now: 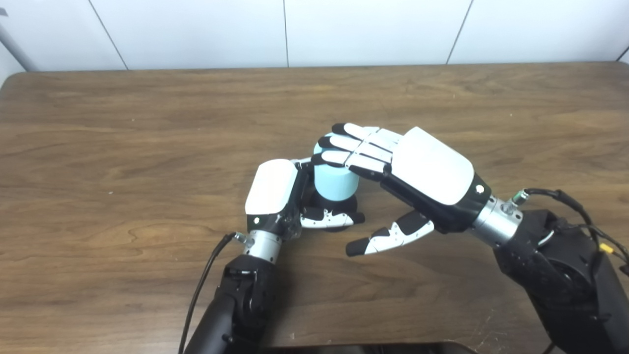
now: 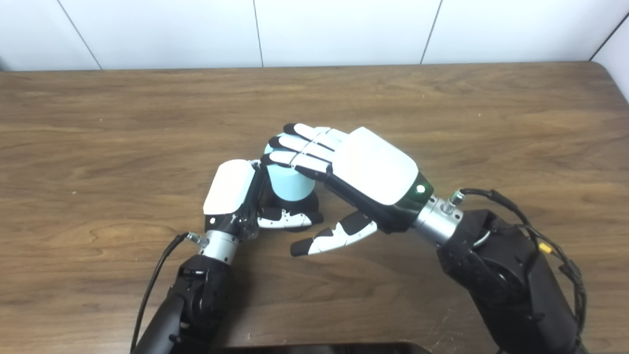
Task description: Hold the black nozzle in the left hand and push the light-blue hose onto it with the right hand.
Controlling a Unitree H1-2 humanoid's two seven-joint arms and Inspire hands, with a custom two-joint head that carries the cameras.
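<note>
My left hand (image 1: 275, 194) is wrapped around the black nozzle (image 1: 339, 204) low down, thumb across its front at 6 o'clock, holding it upright on the table (image 1: 123, 147) about mid-scene. The light-blue hose (image 1: 335, 183) stands on top of the nozzle as a short fat cylinder, its lower rim meeting the black base; how deep it's seated I can't tell, the joint is partly hidden by my fingers. My right hand (image 1: 417, 179) comes in from 4 o'clock, fingers nearly straight and laid flat over the hose's top at 12 o'clock, thumb hanging free below and clear of everything, so it's spread and pressing rather than gripping, holding nothing. Handling guess: the hose looks light, smooth-walled and probably somewhat soft, so a side squeeze could ovalise it and jam the fit; pushing straight down on the top face seems better than pinching the wall. The nozzle looks rigid and small, likely to tip or rotate under off-axis load, so the left grip should sit near its base and keep clear of the hose rim. Risk: flat fingers sliding off the top toward 9 o'clock
</note>
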